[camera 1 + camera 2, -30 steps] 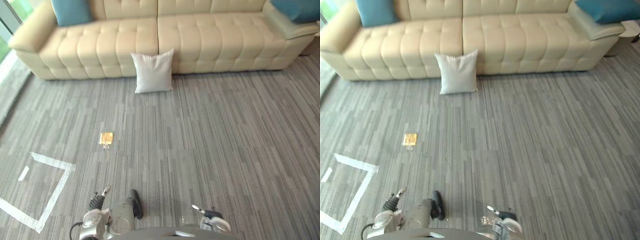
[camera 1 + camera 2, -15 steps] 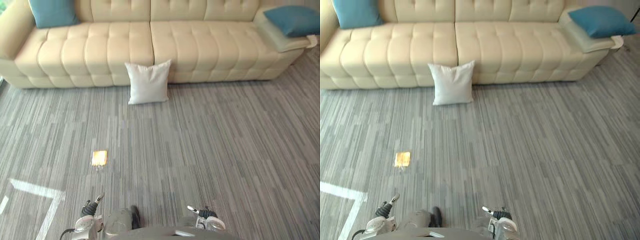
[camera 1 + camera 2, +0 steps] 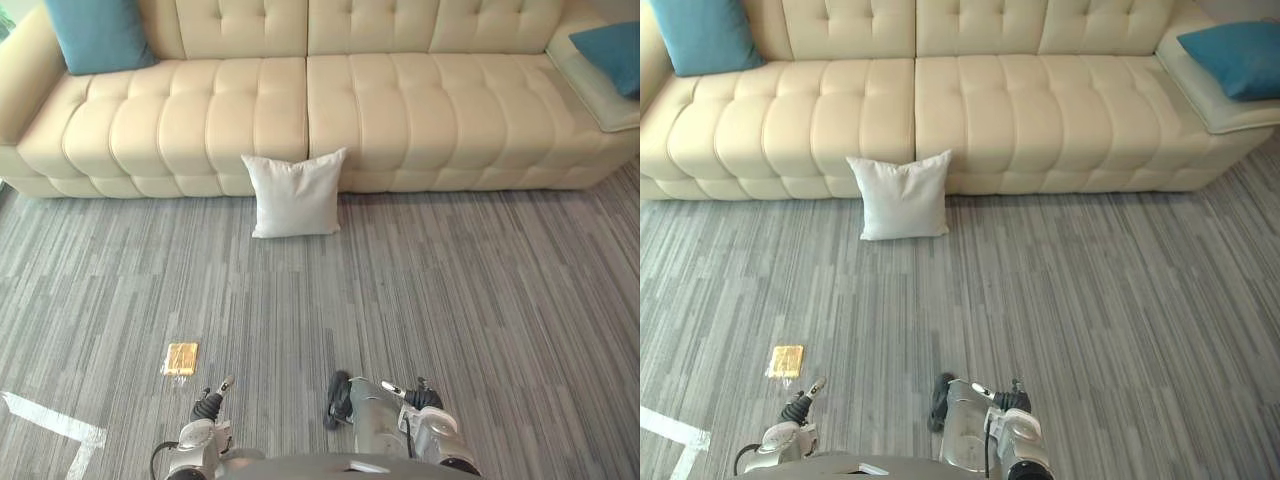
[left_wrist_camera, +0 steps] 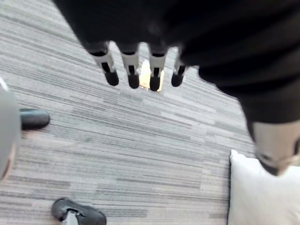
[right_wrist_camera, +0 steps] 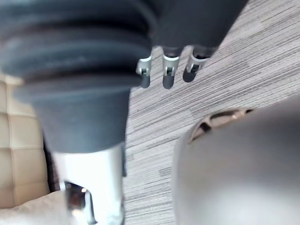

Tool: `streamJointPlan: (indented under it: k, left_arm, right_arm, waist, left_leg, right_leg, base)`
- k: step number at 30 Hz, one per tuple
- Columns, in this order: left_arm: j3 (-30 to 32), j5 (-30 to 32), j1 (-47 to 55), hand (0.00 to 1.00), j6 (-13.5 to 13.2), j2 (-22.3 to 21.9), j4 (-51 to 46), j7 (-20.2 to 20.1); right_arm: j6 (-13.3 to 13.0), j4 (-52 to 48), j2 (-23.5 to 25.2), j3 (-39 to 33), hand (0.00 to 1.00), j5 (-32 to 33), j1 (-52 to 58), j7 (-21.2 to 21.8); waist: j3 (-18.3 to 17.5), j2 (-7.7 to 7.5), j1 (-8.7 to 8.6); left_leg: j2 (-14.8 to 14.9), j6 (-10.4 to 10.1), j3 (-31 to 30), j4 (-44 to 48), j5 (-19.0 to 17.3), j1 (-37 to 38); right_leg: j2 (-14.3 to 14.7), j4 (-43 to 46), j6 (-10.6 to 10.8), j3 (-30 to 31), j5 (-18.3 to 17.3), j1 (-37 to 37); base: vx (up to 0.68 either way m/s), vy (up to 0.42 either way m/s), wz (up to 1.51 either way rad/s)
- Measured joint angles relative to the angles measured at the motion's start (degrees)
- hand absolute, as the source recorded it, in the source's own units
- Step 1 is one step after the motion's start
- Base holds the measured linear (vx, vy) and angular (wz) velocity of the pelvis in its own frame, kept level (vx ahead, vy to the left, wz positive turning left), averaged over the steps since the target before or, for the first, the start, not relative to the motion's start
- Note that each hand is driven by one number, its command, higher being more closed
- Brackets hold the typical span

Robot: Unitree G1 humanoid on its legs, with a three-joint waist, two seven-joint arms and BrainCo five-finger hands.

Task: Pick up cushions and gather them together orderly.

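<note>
Left hand (image 4: 132, 65): hung above carpet (image 4: 117, 140), fingers straight, empty.
Right hand (image 5: 168, 75): fingers extended, empty.
Cushions: three; white cushion (image 3: 294, 194) leaned against sofa (image 3: 400, 100); left blue cushion (image 3: 95, 32) and right blue cushion (image 3: 612, 42) lay on it.

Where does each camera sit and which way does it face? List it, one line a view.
Left eye: on the head, facing down and forward at carpet, white cushion, sofa; left hand and right hand low.
Right eye: beside it, same scene.
Left wrist: along the left hand's open fingers at carpet; shares the white cushion with the eyes.
Right wrist: past the right hand's fingers at carpet and sofa.
</note>
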Motion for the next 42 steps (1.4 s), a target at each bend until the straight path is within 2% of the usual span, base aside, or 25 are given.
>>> streamJointPlan:
  k: [2, 4, 6, 10, 12, 15, 16, 17, 18, 19, 20, 23, 24, 27, 28, 29, 30, 31, 34, 36, 38, 39, 40, 41, 42]
  left_arm:
    - [0.6, 0.0, 0.1, 0.00, 0.1, -0.1, -0.1, -0.1]
    - [2.9, 0.0, 0.2, 0.00, 0.1, -0.4, -1.2, -0.1]
    - [4.9, -0.1, 1.3, 0.00, 0.1, -1.4, -2.7, -0.1]
    - [6.6, -0.2, 1.8, 0.00, 0.1, -1.7, -3.3, -0.4]
    - [6.7, -0.3, 2.4, 0.00, 0.0, -1.7, -4.3, -0.4]
    - [6.7, -0.4, 2.1, 0.00, -0.6, -1.7, -4.9, -0.4]
    - [6.7, -0.3, 2.1, 0.00, -0.7, -2.0, -4.9, -0.4]
    - [6.9, -0.4, 2.3, 0.00, -0.9, -2.2, -4.7, -0.4]
    - [6.9, -0.4, 2.0, 0.00, -1.1, -1.5, -4.8, -0.4]
    - [6.9, -0.3, 1.9, 0.00, -1.2, -1.2, -5.0, -0.3]
    - [7.1, -0.3, 1.9, 0.00, -1.2, -0.8, -5.0, -0.3]
    - [8.9, -1.0, 1.7, 0.00, -1.1, -0.7, -4.7, -0.4]
    - [8.9, -1.3, 2.0, 0.00, -0.9, -0.6, -4.5, -0.4]
    - [8.8, -1.3, 2.4, 0.00, -0.6, 0.1, -3.5, -0.4]
    - [8.3, -1.3, 2.5, 0.00, -0.1, 0.1, -2.6, -0.4]
    - [6.9, -1.3, 2.4, 0.00, 0.2, 0.5, -2.2, -0.4]
    - [5.9, -1.4, 2.7, 0.00, 0.2, 1.3, -1.9, -0.4]
    - [5.9, -1.3, 2.8, 0.00, 0.3, 1.4, -1.7, -0.4]
    - [5.3, -1.3, 3.5, 0.00, 0.3, 1.5, -1.4, -0.4]
    - [4.4, -1.3, 3.5, 0.00, 0.3, 1.5, -1.1, -0.4]
    - [4.4, -1.3, 3.1, 0.00, 0.3, 1.3, -1.1, -0.4]
    - [4.4, -1.3, 2.9, 0.00, 0.3, 0.9, -0.5, -0.4]
    - [4.4, -1.2, 2.8, 0.00, 0.3, 0.9, -0.2, -0.4]
    - [4.4, -1.2, 2.9, 0.00, 0.3, 1.0, 0.1, -0.4]
    - [4.5, -1.1, 2.8, 0.00, 0.3, 1.0, 0.5, -0.5]
  right_arm:
    - [0.0, -0.1, 0.2, -0.2, 0.00, 0.0, 0.1, 0.0]
    - [0.0, -1.1, 0.3, -0.1, 0.00, 0.0, 1.7, 0.0]
    - [0.0, -2.2, -0.1, 0.0, 0.00, 0.0, 3.6, -0.1]
    - [0.2, -2.0, -0.3, -0.1, 0.00, 0.0, 4.1, -0.1]
    - [0.4, -1.6, -0.4, -0.1, 0.00, 0.0, 4.3, -0.1]
    - [1.0, 0.0, -0.3, -0.3, 0.00, 0.0, 4.4, -0.1]
    - [1.1, 0.0, -0.3, -0.3, 0.00, 0.0, 4.6, -0.1]
    - [1.1, 0.0, -0.5, -0.2, 0.00, 0.0, 4.9, -0.2]
    - [1.3, 0.2, 0.6, 0.9, 0.00, 0.0, 5.4, -0.2]
    - [1.2, 0.1, 1.0, 1.9, 0.00, -0.2, 5.4, -0.1]
    - [1.2, 0.1, 1.5, 2.2, 0.00, -0.1, 4.7, -0.1]
    - [1.2, 0.1, 3.2, 2.1, 0.00, 0.0, 3.2, -0.1]
    - [1.1, 0.5, 3.7, 2.4, 0.00, -0.1, 3.2, 0.3]
    - [1.0, 0.6, 3.6, 2.0, 0.00, -0.1, 3.3, 0.6]
    - [1.0, 0.6, 3.2, 2.0, 0.00, -0.1, 3.5, 0.6]
    - [1.0, 0.4, 3.2, 2.1, 0.00, 0.1, 3.7, 0.7]
    - [0.7, 0.1, 2.7, 2.2, 0.00, 0.0, 3.7, 0.7]
    - [0.6, 0.1, 2.4, 2.2, 0.00, 0.0, 3.7, 0.8]
    - [0.4, 0.1, 1.8, 2.5, 0.00, 0.0, 4.1, 0.9]
    - [0.0, 0.0, 1.0, 3.6, 0.00, 0.0, 4.1, 1.0]
    - [0.0, -0.1, 0.4, 3.4, 0.00, 0.0, 3.9, 1.0]
    - [0.0, -0.3, -0.1, 3.3, 0.00, 0.1, 4.0, 1.0]
    - [0.0, -0.4, -0.2, 3.4, 0.00, 0.1, 4.0, 1.0]
    - [0.0, -0.5, 0.0, 3.4, 0.00, 0.1, 4.1, 1.0]
    - [0.0, -0.5, 0.1, 3.5, 0.00, 0.2, 4.3, 1.0]
  waist:
    - [-0.2, 0.53, -0.50]
    - [-0.4, 1.20, -0.61]
    - [-1.2, 2.82, 0.71]
    - [-1.2, 2.95, 1.22]
    - [-1.2, 2.89, 1.74]
    - [-1.2, 1.85, 3.40]
    - [-1.3, 1.89, 3.43]
    - [-1.5, 2.14, 3.59]
    - [-2.7, 0.04, 3.53]
    - [-3.1, -0.80, 3.39]
    - [-3.2, -1.46, 3.88]
    - [-3.5, -2.40, 4.92]
    - [-4.3, -3.05, 5.40]
    - [-5.5, -2.96, 5.32]
    - [-5.8, -2.35, 4.87]
    - [-5.7, -2.74, 4.59]
    - [-5.3, -3.05, 3.77]
    - [-4.9, -2.45, 3.60]
    - [-4.9, -2.56, 2.80]
    - [-4.9, -2.34, 2.11]
    - [-4.4, -1.60, 1.91]
    - [-4.0, -0.78, 1.80]
    - [-4.0, -0.76, 1.67]
    - [-3.9, -1.30, 1.27]
    - [-3.8, -1.38, 0.87]
  left_leg:
    - [1.9, -0.4, -1.8, 6.2, -0.3, -2.0]
    - [6.3, -2.4, -6.0, 27.5, 0.8, -11.0]
    - [11.0, -4.2, -6.2, 46.4, 4.0, -18.2]
    - [13.0, -1.4, 0.7, 53.6, 0.0, -25.6]
    - [12.7, -0.1, 3.1, 50.5, -2.2, -29.2]
    - [9.6, 1.1, 6.5, 33.2, -3.4, -32.9]
    - [7.7, 1.5, 6.4, 24.1, 0.0, -33.2]
    - [6.5, 2.7, 5.5, 17.9, 7.2, -32.9]
    - [3.3, 5.0, 5.8, 17.4, 9.2, -32.3]
    - [2.8, 5.7, 5.7, 17.5, 8.6, -32.8]
    - [2.8, 5.9, 5.8, 18.7, 7.4, -33.4]
    - [2.8, 7.9, 6.6, 21.2, 5.5, -32.5]
    - [1.4, 8.2, 6.7, 20.8, 5.3, -30.6]
    - [-0.5, 7.5, 6.5, 18.1, 3.8, -27.7]
    - [-1.3, 6.7, 6.5, 15.3, 2.3, -25.5]
    - [-2.5, 6.7, 6.6, 13.4, 1.3, -23.8]
    - [-3.4, 6.5, 6.9, 12.4, -0.1, -21.0]
    - [-3.4, 6.6, 6.9, 12.2, -0.9, -19.6]
    - [-3.0, 6.2, 7.1, 10.0, -1.7, -13.8]
    - [-1.8, 5.4, 7.0, 7.4, -1.3, -10.8]
    - [0.0, 4.1, 7.1, 6.6, -1.5, -9.1]
    - [2.0, 2.4, 7.2, 5.6, -1.9, -7.3]
    - [2.3, 1.9, 7.3, 5.1, -1.8, -6.8]
    - [2.6, -0.4, 7.3, 3.6, -2.4, -4.6]
    - [2.4, -1.6, 6.6, 3.5, -3.1, -3.2]
  right_leg:
    - [0.9, -1.2, 0.8, -1.4, -2.4, 2.5]
    - [3.1, -5.6, 0.5, -3.4, -2.8, 8.0]
    - [5.3, -7.7, -0.9, -3.8, -3.7, 12.5]
    - [5.8, -13.7, -0.1, -1.4, -4.3, 20.6]
    - [5.2, -17.7, 1.4, -0.7, -3.4, 24.2]
    - [1.3, -20.8, 5.1, -0.3, -2.6, 29.0]
    - [0.0, -21.7, 6.9, -0.5, -3.2, 31.0]
    - [-0.5, -22.1, 9.0, -0.7, -4.2, 32.6]
    - [-2.3, -23.5, 9.1, 0.5, -4.2, 34.2]
    - [-2.4, -24.7, 7.6, 0.8, -3.0, 34.1]
    - [-2.2, -25.8, 6.6, 1.4, -0.7, 33.8]
    - [-2.5, -27.8, 7.5, 3.9, 5.6, 35.9]
    - [-3.8, -27.0, 8.1, 5.9, 7.9, 36.4]
    - [-5.7, -21.0, 8.1, 8.5, 8.3, 34.1]
    - [-6.6, -13.1, 8.2, 10.0, 8.3, 30.2]
    - [-8.3, -4.2, 8.8, 11.7, 9.0, 25.9]
    - [-10.1, 5.8, 9.3, 13.1, 12.8, 21.8]
    - [-10.7, 10.3, 9.2, 13.0, 12.6, 20.2]
    - [-10.4, 20.5, 8.0, 9.3, 1.6, 14.6]
    - [-8.3, 16.3, 6.8, 4.5, -3.5, 9.1]
    - [-5.8, 10.0, 6.6, 2.4, -4.5, 6.0]
    - [-2.9, 2.1, 5.9, 1.8, -3.2, 4.3]
    - [-2.2, -0.7, 5.7, 1.9, -2.1, 4.0]
    - [-1.3, -10.4, 5.6, 2.4, 3.3, 3.6]
    - [-1.0, -11.4, 4.0, 2.7, 10.4, 4.1]
  base:
    - [0.29, -0.191, 0.24]
    - [0.24, -0.142, 0.29]
    - [0.26, -0.039, -0.18]
    - [0.28, 0.052, -0.23]
    - [0.35, 0.161, -0.25]
    - [0.36, 0.251, -0.11]
    - [0.40, 0.312, 0.06]
    - [0.51, 0.370, 0.24]
    - [0.45, 0.299, 0.32]
    - [0.44, 0.260, 0.24]
    - [0.41, 0.227, 0.02]
    - [0.33, 0.164, -0.08]
    - [0.28, 0.117, -0.15]
    - [0.23, 0.084, -0.20]
    - [0.20, 0.106, -0.19]
    - [0.24, 0.136, -0.20]
    - [0.21, 0.109, -0.15]
    - [0.22, 0.076, -0.19]
    - [0.18, 0.016, -0.01]
    - [0.23, -0.075, 0.14]
    - [0.27, -0.165, -0.03]
    - [0.28, -0.223, -0.04]
    - [0.33, -0.299, 0.00]
    - [0.33, -0.299, 0.09]
    - [0.36, -0.310, 0.05]
